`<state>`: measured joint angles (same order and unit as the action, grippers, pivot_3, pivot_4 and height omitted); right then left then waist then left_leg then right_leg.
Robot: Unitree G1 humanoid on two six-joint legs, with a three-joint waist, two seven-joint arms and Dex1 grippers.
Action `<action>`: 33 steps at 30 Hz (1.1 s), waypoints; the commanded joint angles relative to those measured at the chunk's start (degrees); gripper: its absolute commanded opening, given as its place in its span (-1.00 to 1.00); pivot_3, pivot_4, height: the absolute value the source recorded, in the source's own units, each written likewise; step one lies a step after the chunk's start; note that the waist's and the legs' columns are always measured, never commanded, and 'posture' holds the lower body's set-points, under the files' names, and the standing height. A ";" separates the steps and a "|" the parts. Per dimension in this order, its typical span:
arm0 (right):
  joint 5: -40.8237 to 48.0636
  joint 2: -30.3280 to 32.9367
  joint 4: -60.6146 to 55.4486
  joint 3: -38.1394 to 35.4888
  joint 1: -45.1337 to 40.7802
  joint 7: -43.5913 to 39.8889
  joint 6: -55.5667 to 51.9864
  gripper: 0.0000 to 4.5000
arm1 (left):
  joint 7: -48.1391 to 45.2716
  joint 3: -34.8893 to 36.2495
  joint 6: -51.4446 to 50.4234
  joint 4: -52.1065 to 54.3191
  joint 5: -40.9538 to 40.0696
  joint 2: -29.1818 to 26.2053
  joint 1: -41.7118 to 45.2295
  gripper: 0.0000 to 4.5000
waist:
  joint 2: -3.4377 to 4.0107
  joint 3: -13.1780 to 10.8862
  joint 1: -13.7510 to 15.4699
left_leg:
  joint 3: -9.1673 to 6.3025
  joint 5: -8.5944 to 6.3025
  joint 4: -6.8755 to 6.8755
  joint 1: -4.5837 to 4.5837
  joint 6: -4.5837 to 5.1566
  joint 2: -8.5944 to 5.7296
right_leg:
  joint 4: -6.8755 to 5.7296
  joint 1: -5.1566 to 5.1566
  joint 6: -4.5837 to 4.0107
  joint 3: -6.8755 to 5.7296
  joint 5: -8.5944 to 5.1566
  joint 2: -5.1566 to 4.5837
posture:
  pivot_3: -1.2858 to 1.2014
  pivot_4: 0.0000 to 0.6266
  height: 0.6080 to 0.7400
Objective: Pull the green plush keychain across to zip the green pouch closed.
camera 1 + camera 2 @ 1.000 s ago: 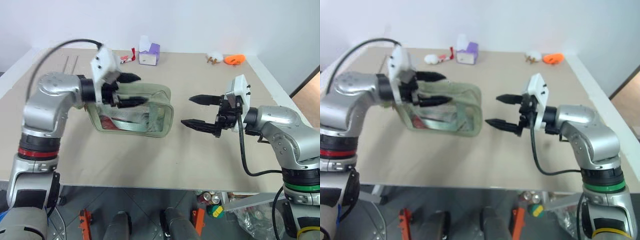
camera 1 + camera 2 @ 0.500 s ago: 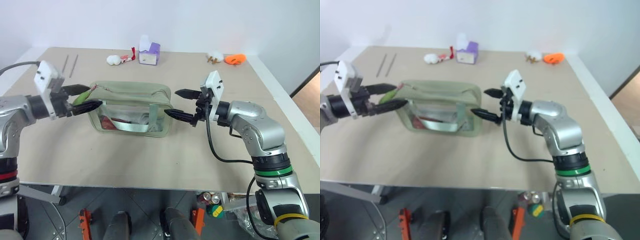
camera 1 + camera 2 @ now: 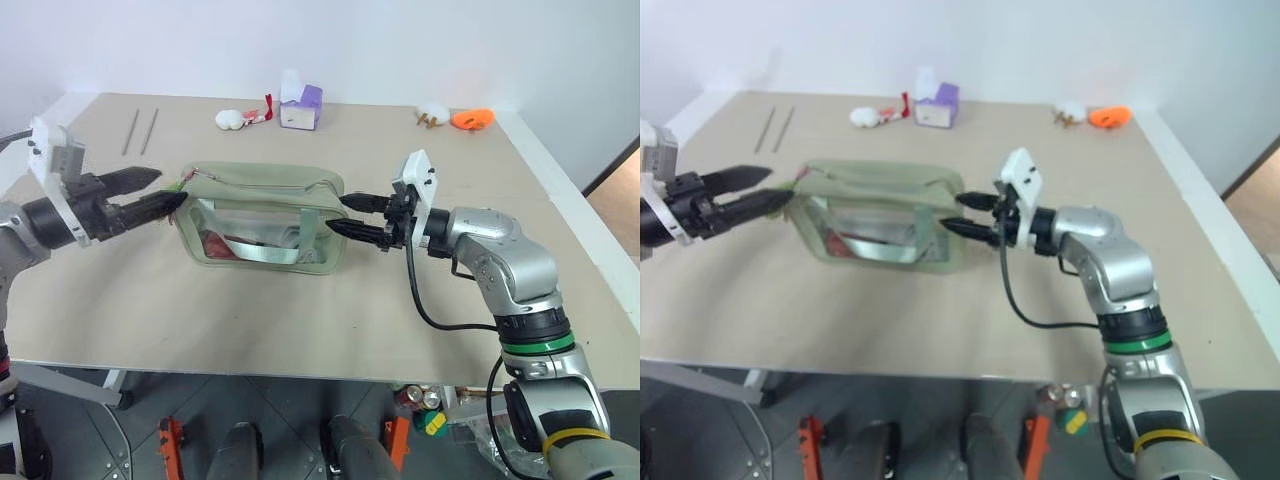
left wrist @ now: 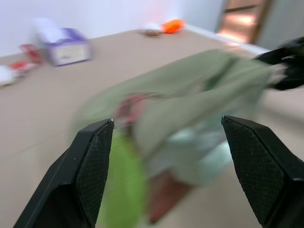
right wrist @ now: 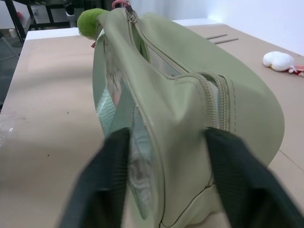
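The green plush keychain (image 5: 91, 22) hangs just beyond the left gripper (image 3: 168, 198) jaws.

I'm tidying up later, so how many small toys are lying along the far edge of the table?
3: a white-and-red toy left of the purple-and-white box, a white toy and an orange toy together toward the far right corner. The box may hide more.

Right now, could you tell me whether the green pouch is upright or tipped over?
Upright: the pouch sits on its base on the table, zipper on top.
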<state>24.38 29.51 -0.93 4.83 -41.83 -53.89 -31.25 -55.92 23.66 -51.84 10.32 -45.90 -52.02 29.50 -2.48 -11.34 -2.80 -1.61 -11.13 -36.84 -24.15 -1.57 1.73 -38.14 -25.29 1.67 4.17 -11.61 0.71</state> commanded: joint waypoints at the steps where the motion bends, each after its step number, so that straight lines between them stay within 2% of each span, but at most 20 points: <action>1: 0.65 0.29 -2.62 -0.58 0.25 -0.91 0.65 -0.62 | -1.76 2.65 -3.64 3.90 -6.19 -2.80 0.70 0.68 | 0.00 0.00 0.00 | 0.00 0.00 0.03 0.03 0.00 0.00 | 0.00 0.00 -0.01 0.00 -0.01 0.00 | 0.03 -0.52 1.00; 2: 0.72 0.30 -2.72 -0.66 0.33 -0.99 0.64 -0.81 | -1.91 2.74 -4.55 4.09 -7.68 -3.16 1.07 0.68 | 0.00 0.00 0.00 | 0.00 0.00 0.05 0.05 0.00 0.00 | 0.00 0.00 -0.03 0.00 -0.02 0.01 | 0.03 -0.52 1.00; 4: 0.85 0.26 -3.03 -0.84 0.56 -1.10 0.54 -0.99 | -2.00 2.91 -5.47 4.18 -9.74 -3.65 1.42 0.68 | 0.00 0.00 -0.01 | 0.00 0.00 0.06 0.07 0.00 0.00 | -0.01 0.00 -0.04 -0.01 -0.02 0.02 | 0.03 -0.52 1.00; 13: 1.55 0.48 -4.74 -1.23 1.35 -1.72 0.00 -0.99 | -0.61 6.46 -5.25 -0.10 -13.61 -3.67 -0.13 0.68 | 0.01 0.00 0.02 | 0.00 0.00 0.14 0.08 0.00 0.02 | 0.00 -0.02 -0.12 -0.04 -0.07 0.02 | 0.03 -0.52 1.00; 18: 1.35 0.79 -5.06 -0.92 1.38 -2.06 -0.11 -0.99 | 9.08 6.56 3.75 -15.47 -2.06 -2.31 0.44 0.68 | 0.02 -0.01 -0.01 | 0.00 0.00 0.19 0.20 0.00 0.02 | -0.02 0.00 -0.17 -0.05 -0.08 0.03 | 0.03 -0.52 1.00; 22: 1.23 1.16 -5.79 -0.35 1.68 -2.67 -0.49 -0.99 | 13.37 1.37 7.20 -20.03 6.15 -2.01 -0.30 0.68 | 0.00 0.00 0.04 | 0.00 0.01 0.22 0.17 -0.01 0.04 | 0.00 0.00 -0.22 -0.07 -0.07 0.02 | 0.03 -0.52 1.00; 25: 1.21 1.19 -6.24 -0.24 1.83 -2.79 -0.82 -0.99 | 16.65 -0.66 6.60 -23.70 9.06 -0.61 1.83 0.68 | -0.01 0.01 0.05 | 0.03 0.00 0.23 0.15 -0.01 0.02 | 0.01 -0.01 -0.19 -0.05 -0.09 -0.01 | 0.03 -0.52 1.00; 29: 1.06 1.19 -6.76 -0.21 1.99 -2.58 -1.18 -0.99 | 15.93 -1.16 4.65 -22.33 7.50 1.75 3.22 0.68 | -0.02 0.01 0.03 | 0.00 0.00 0.23 0.12 -0.01 0.03 | 0.00 -0.02 -0.19 -0.07 -0.08 0.01 | 0.03 -0.52 1.00; 33: 1.04 1.41 -7.49 -0.42 2.45 -2.18 -1.71 -0.99 | 13.84 2.23 1.08 -18.88 1.59 2.74 4.63 0.68 | -0.03 0.02 0.00 | 0.00 0.00 0.23 0.12 -0.01 0.03 | 0.00 -0.02 -0.18 -0.07 -0.08 0.00 | 0.03 -0.52 1.00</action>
<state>24.59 30.43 -5.52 4.79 -39.22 -55.97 -32.76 -40.76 22.43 -49.72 -11.68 -41.11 -48.47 32.19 -2.51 -11.33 -2.79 -1.61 -11.12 -36.62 -24.03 -1.58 1.76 -38.14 -25.31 1.49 4.10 -11.69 0.72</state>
